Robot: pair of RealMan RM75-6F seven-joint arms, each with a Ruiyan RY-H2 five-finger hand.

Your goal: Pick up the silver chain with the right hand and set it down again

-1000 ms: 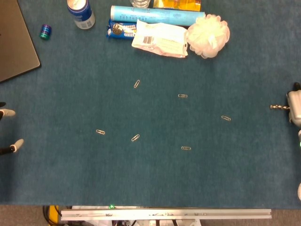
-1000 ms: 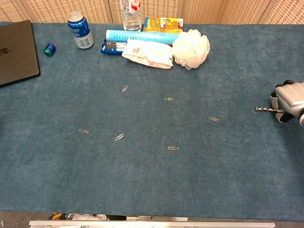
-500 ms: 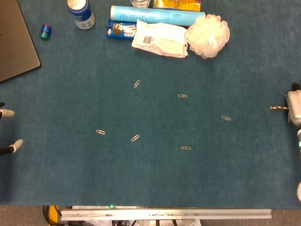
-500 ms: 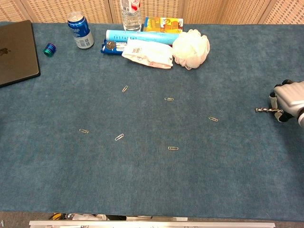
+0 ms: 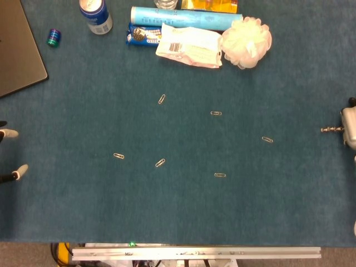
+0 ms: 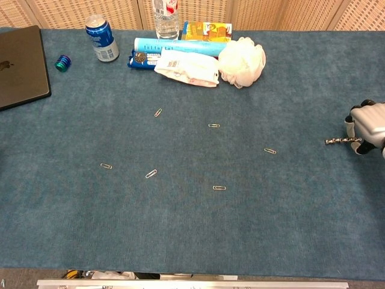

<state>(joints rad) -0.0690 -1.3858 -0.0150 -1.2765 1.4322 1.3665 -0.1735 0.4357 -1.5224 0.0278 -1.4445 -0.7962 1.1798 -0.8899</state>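
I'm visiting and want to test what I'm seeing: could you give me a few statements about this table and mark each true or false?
1. The right hand holds the silver chain. True.
2. The soda can lies on its side. False: it stands upright.
3. The white bath sponge sits beside the white packet. True.
4. The laptop is at the table's right edge. False: it is at the left edge.
5. Several paper clips lie scattered on the blue cloth. True.

No legible text; barcode on white packet (image 5: pixel 188 46).
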